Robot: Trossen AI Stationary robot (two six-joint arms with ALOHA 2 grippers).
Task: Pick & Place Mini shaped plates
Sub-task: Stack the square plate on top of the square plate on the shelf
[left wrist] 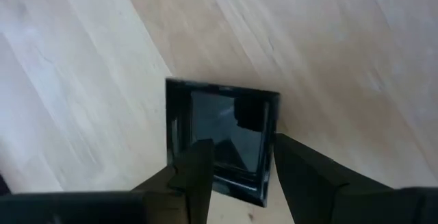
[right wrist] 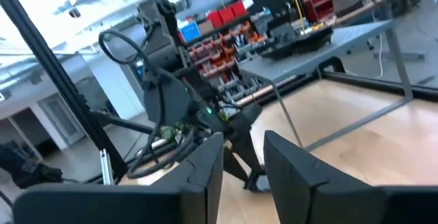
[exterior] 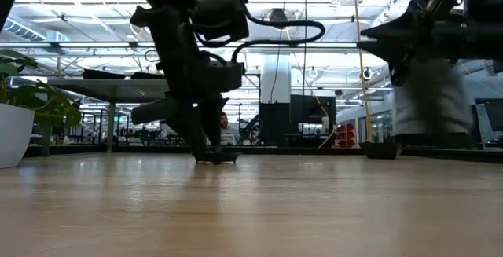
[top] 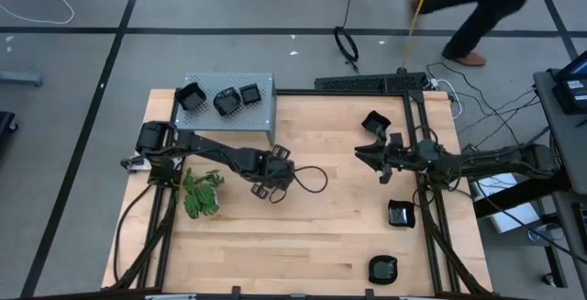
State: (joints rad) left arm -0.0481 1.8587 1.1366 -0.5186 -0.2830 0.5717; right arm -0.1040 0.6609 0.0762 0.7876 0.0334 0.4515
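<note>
**Left gripper down over a square plate**

A pale wooden table [top: 312, 227] fills the middle of an open workshop, with taped lines on the grey floor around it. Taking the plant [top: 202, 194] as the marker: it stands near the table's left edge, green leaves in a white pot.

Just right of the plant, the left gripper [top: 272, 173] is down at the tabletop over a square plate [left wrist: 222, 138]. Its fingers [left wrist: 195, 176] straddle the plate's edge, one on each side, jaws parted; I cannot tell whether they actually pinch it. The plate lies flat on the wood.

Far right of the plant, the right gripper [top: 374, 158] hangs above the table, jaws apart with nothing between them. One plate [top: 374, 122] lies just behind it; two more sit toward the table's right edge, one [top: 401, 214] level with the plant and another [top: 383, 269] nearer the front.

Behind the plant, the shelf [top: 229, 98] holds three plates [top: 225, 101].

Beyond the table, a person [top: 486, 16] crosses the floor.
</note>
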